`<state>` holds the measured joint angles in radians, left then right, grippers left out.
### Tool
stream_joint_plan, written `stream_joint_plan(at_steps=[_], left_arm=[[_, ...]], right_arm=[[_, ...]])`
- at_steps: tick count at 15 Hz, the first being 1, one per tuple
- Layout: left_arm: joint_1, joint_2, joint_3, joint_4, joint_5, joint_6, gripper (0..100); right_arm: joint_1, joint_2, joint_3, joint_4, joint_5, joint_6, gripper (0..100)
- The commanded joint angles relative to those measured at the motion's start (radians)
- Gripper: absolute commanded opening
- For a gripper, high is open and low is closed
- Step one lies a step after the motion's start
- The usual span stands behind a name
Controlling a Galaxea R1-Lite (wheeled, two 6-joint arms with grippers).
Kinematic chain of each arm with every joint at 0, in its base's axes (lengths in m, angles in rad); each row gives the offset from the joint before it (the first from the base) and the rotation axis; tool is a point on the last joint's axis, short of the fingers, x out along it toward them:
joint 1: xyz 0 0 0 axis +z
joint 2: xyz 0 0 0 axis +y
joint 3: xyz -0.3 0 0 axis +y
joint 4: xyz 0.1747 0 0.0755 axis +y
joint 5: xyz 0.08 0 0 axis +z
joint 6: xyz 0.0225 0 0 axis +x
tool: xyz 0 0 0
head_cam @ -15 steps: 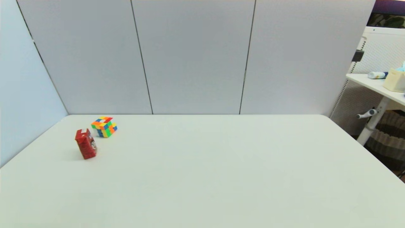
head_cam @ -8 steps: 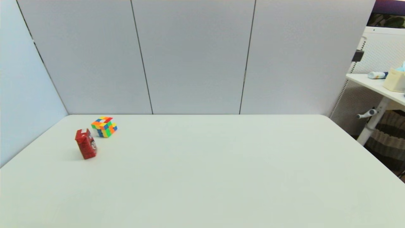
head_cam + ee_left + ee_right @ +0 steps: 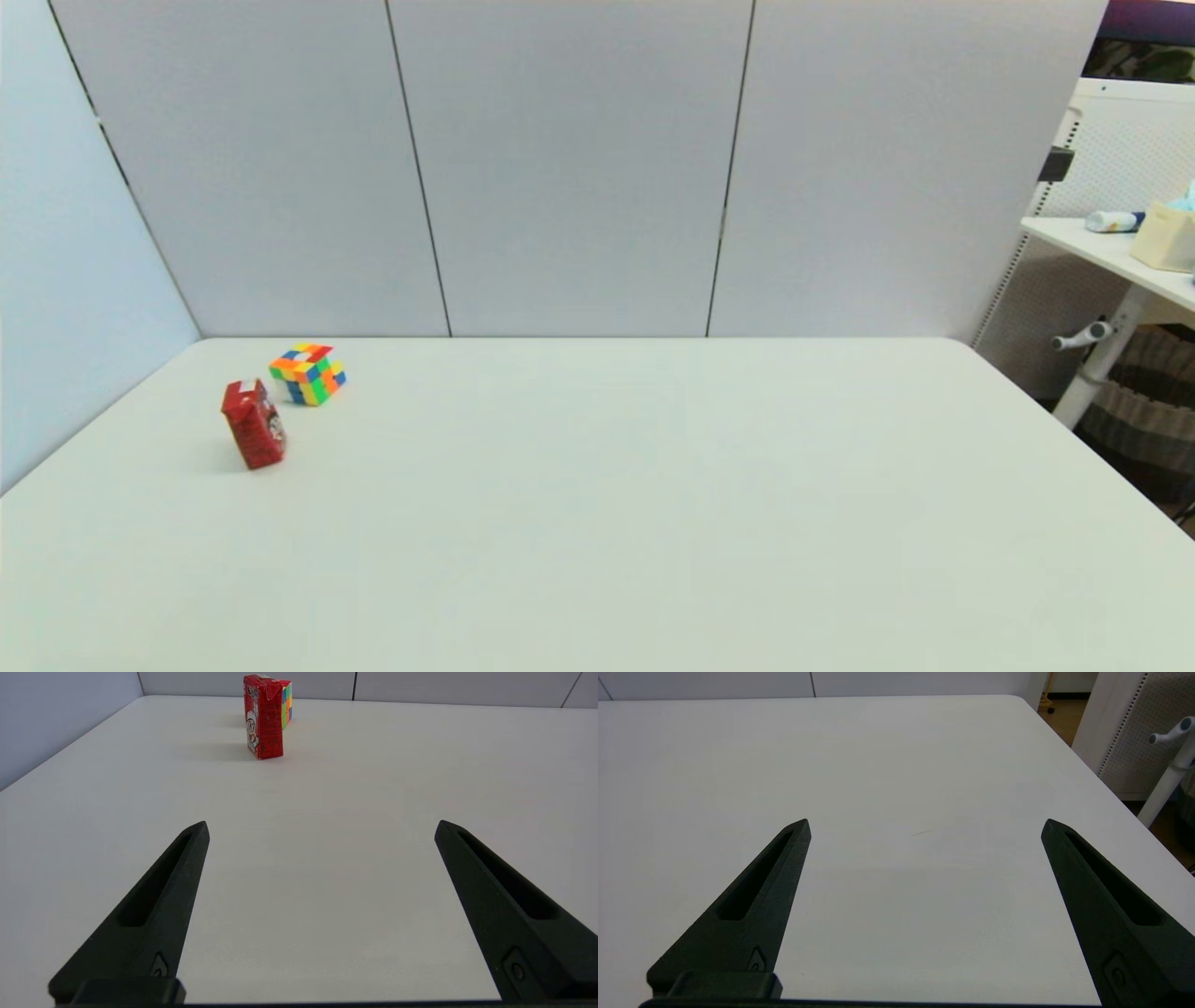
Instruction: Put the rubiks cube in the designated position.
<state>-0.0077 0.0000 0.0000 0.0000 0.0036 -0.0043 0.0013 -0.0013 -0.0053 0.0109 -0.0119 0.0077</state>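
A rubiks cube (image 3: 307, 373) with scrambled coloured squares sits on the far left of a white table (image 3: 635, 504), close to the grey wall panels (image 3: 569, 168). A red drink carton (image 3: 253, 424) bearing a cartoon face stands upright just beside it, on the side nearer the robot. From the left wrist view, the carton (image 3: 263, 717) hides most of the cube (image 3: 286, 702), of which only a strip of squares shows behind it. The left gripper (image 3: 321, 828) hovers low over the table (image 3: 327, 868), well apart from both objects, its jaws spread wide and holding nothing. The right gripper (image 3: 925, 826) hangs over the right half of the table (image 3: 896, 765), its jaws likewise released and empty. Neither arm appears in the head view. Beyond the table's right edge stands a side desk (image 3: 1116, 247) with small items on top.
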Motion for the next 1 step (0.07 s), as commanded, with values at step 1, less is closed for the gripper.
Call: stream_joint_plan(at_steps=[1], left_arm=[[0.0,0.002,0.0,0.0,0.001,0.0,100]], right_arm=[[0.0,0.001,0.001,0.0,0.0,0.002,100]])
